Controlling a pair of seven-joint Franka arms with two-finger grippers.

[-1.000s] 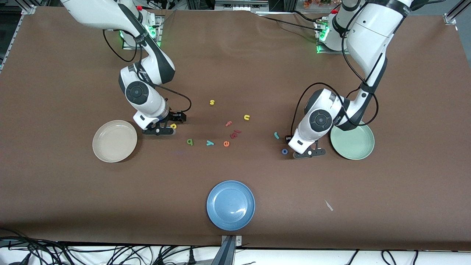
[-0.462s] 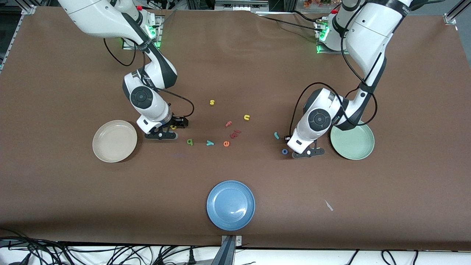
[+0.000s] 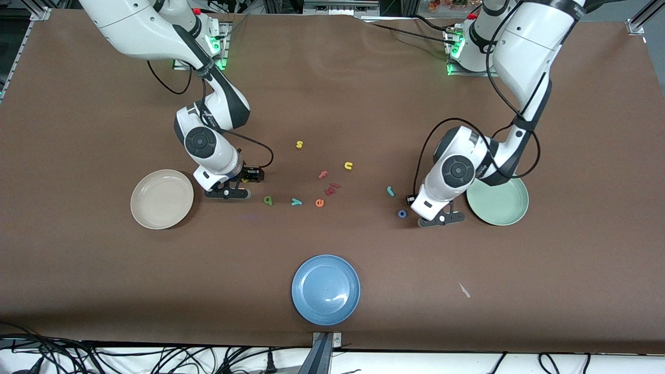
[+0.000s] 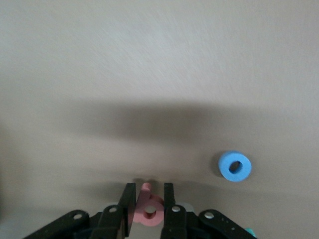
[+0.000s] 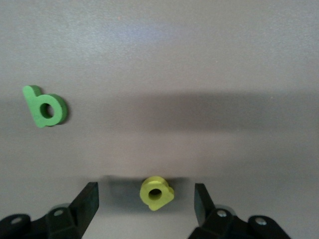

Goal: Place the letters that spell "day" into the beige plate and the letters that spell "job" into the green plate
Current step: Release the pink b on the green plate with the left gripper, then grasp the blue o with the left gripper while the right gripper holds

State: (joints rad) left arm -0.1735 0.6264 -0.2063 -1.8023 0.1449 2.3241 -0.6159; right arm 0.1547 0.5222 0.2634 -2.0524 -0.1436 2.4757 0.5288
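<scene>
The left gripper (image 4: 149, 211), low on the tabletop (image 3: 332, 104) beside the pale green plate (image 3: 497, 201), has its jaws narrowed onto the pink-red foam b (image 4: 148, 206), ready for lifting. The right gripper (image 5: 145, 204), near the cream-beige plate (image 3: 161, 199), holds wide jaws around the small yellow foam d (image 5: 156, 193), not touching it.

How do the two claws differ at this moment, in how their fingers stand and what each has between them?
The left claw is shut on the pink b; the right claw is open, fingers wide apart with the yellow d lying loose between them. The left works beside the green plate, the right beside the beige plate. Both are down at the table.
</scene>
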